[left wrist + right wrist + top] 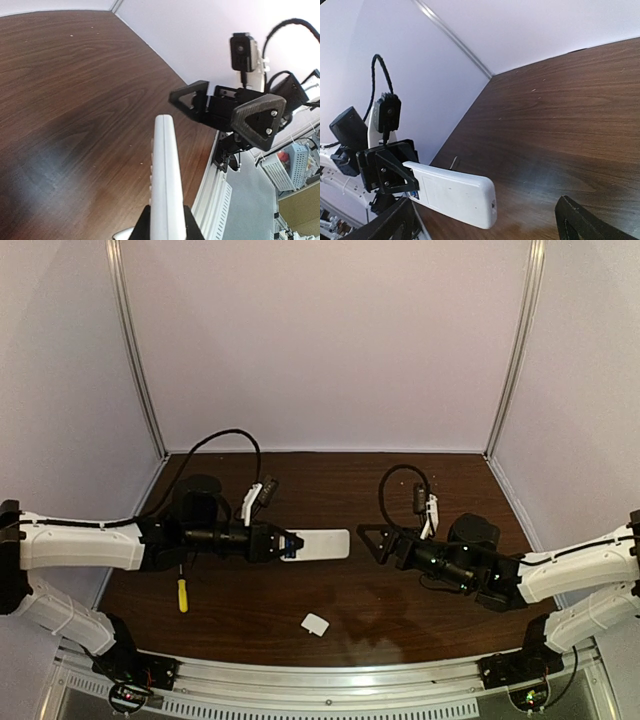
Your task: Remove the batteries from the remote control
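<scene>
My left gripper (281, 542) is shut on one end of the white remote control (322, 544) and holds it off the table, pointing right. A bit of blue, the batteries (294, 540), shows at the gripped end, mostly hidden by the fingers. In the left wrist view the remote (165, 175) is edge-on between my fingers (143, 226). My right gripper (374, 540) is open and empty, facing the remote's free end with a small gap. In the right wrist view the remote (455, 192) lies ahead of my open gripper (487, 227), with blue (413, 195) at the left gripper (387, 172).
A small white squarish cover piece (315, 624) lies on the brown table (330, 490) near the front edge. A yellow-handled screwdriver (182, 593) lies at the front left. Pale walls close the back and sides.
</scene>
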